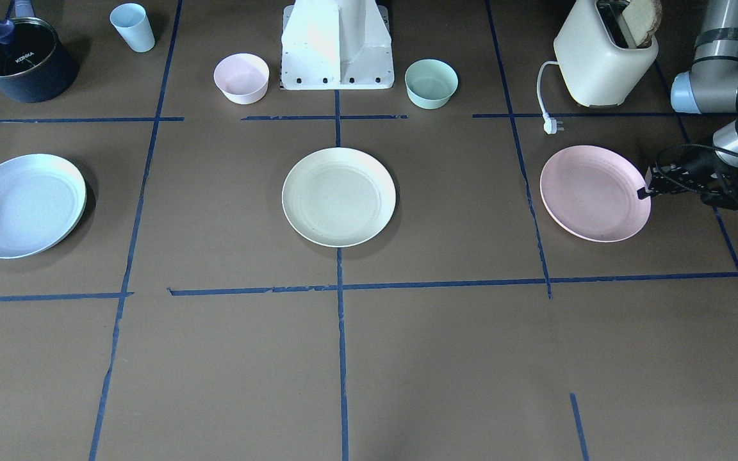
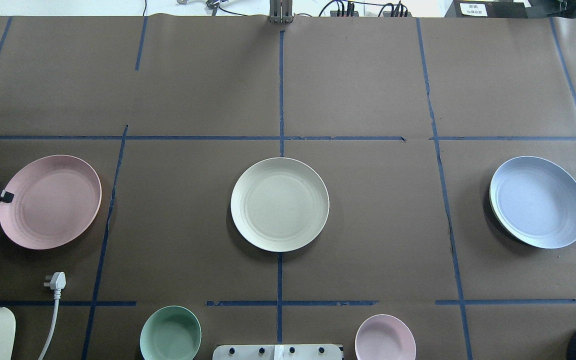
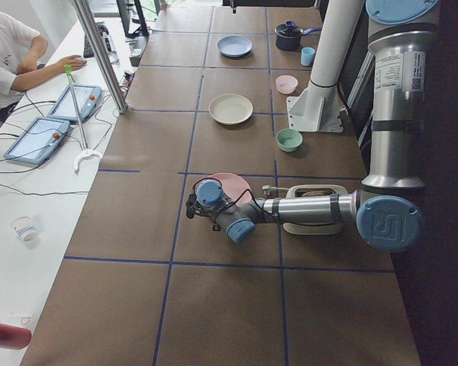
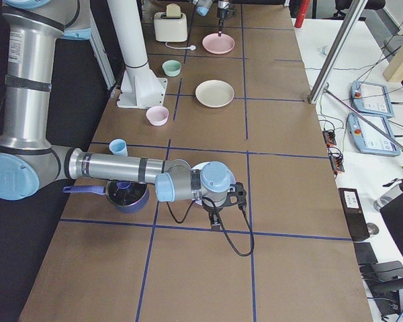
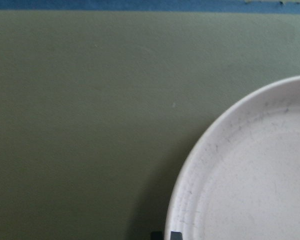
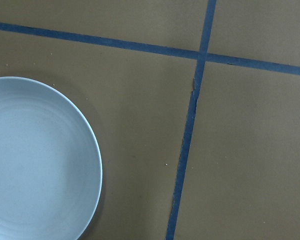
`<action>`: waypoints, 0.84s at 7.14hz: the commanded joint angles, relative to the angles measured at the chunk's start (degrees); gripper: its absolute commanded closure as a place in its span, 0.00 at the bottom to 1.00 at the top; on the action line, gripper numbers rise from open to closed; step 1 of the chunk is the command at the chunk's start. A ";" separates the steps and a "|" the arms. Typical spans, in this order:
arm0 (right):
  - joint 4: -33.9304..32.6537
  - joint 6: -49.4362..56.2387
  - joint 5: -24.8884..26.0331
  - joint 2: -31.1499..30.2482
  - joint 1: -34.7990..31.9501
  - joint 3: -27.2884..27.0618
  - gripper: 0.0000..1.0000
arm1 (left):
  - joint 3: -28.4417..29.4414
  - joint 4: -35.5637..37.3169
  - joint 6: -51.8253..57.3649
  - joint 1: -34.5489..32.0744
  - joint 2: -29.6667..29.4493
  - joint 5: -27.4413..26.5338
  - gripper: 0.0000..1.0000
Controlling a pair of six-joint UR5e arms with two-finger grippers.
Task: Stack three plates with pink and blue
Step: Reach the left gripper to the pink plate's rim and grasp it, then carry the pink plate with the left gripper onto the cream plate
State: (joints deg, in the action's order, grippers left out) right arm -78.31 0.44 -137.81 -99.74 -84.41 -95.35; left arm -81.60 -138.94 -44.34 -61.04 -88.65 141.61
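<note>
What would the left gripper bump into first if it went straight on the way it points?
Probably the rim of the pink plate: the left gripper points down right at its outer edge. Depth is unclear, so it might just miss and touch the table beside it.

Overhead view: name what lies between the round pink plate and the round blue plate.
A round matte cream plate, apart from the pink plate and the blue plate, seen overhead.
</note>
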 commanded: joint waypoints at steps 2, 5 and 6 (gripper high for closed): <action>0.00 0.00 0.00 -0.02 0.04 0.08 0.00 | -4.96 0.51 -23.52 0.56 -11.94 0.69 1.00; 0.00 0.78 0.00 0.07 0.04 0.08 0.00 | -7.94 1.30 -37.11 13.69 -22.52 -9.97 1.00; 0.09 0.79 0.00 0.07 0.04 -0.10 0.00 | -9.96 5.04 -38.36 19.58 -24.45 -16.39 1.00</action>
State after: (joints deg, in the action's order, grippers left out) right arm -78.29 1.00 -137.81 -99.70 -84.41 -95.31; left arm -89.32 -136.85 -79.94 -48.44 -110.60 132.58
